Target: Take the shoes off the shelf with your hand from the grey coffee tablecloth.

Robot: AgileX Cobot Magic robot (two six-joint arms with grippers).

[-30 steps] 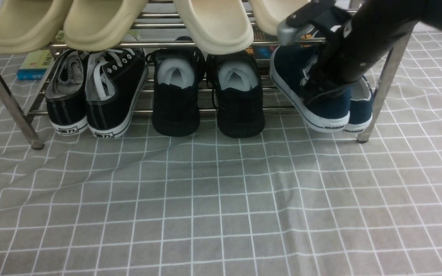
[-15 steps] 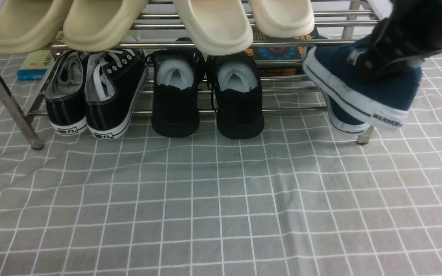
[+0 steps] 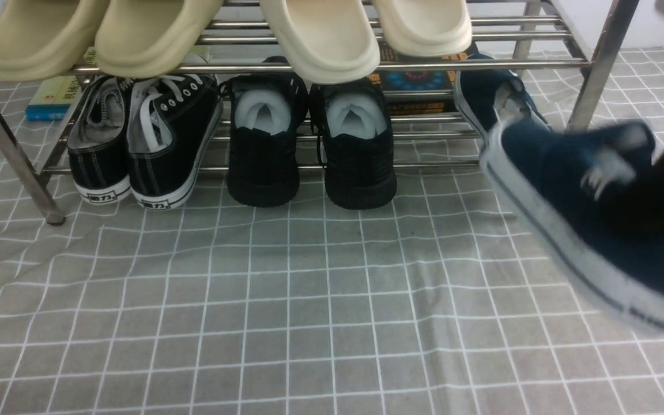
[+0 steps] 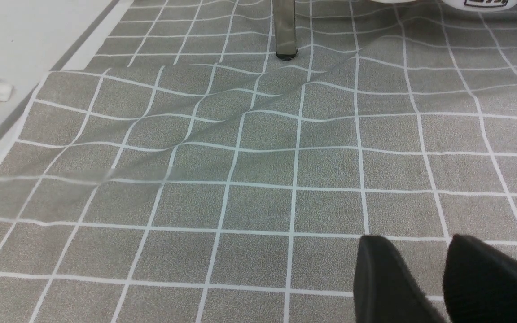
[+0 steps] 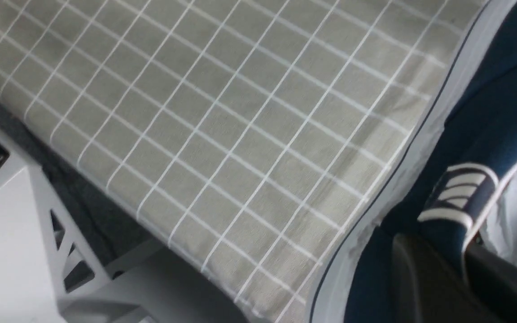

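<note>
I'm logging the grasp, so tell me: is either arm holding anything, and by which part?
The right gripper holds one navy shoe, jaws pinching the rim of its opening by the striped tab. The left gripper holds nothing.

Right gripper (image 5: pixel 460 264) clamped on shoe (image 3: pixel 557 178); left gripper (image 4: pixel 418 251) parted.

Shiny steel-tube shelf (image 3: pixel 539 62), matt grainy tablecloth (image 3: pixel 332 300), navy canvas shoe (image 3: pixel 574 219) with rubber sole edge, smooth foam slippers (image 3: pixel 320 40)
</note>
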